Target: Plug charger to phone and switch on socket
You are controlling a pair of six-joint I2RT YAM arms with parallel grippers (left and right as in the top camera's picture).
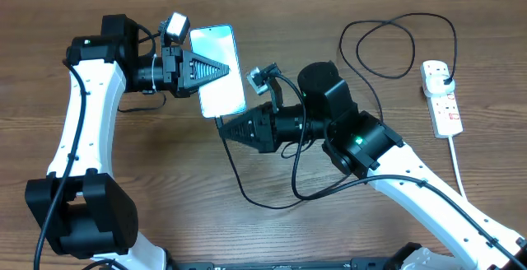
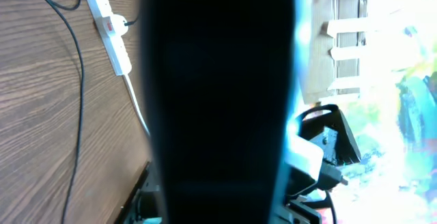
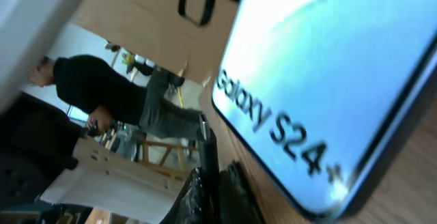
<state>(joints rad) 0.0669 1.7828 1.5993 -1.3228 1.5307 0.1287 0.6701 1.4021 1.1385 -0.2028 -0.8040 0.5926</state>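
The phone (image 1: 221, 72), with its light blue screen up, is held off the table by my left gripper (image 1: 216, 68), which is shut on its left edge. In the left wrist view the phone's dark body (image 2: 218, 101) fills the middle and hides the fingers. My right gripper (image 1: 223, 127) is shut on the tip end of the charger (image 1: 244, 193), just at the phone's near end. The right wrist view shows the "Galaxy S24+" screen (image 3: 328, 80) right above my closed fingers (image 3: 222, 190). The charger's white plug sits in the white socket (image 1: 441, 97) at the far right.
The charger's cable loops on the table behind my right arm and trails under it. The socket (image 2: 113, 36) and its thick white cord (image 2: 136, 108) show in the left wrist view. The white cord (image 1: 458, 167) runs toward the table's front right edge.
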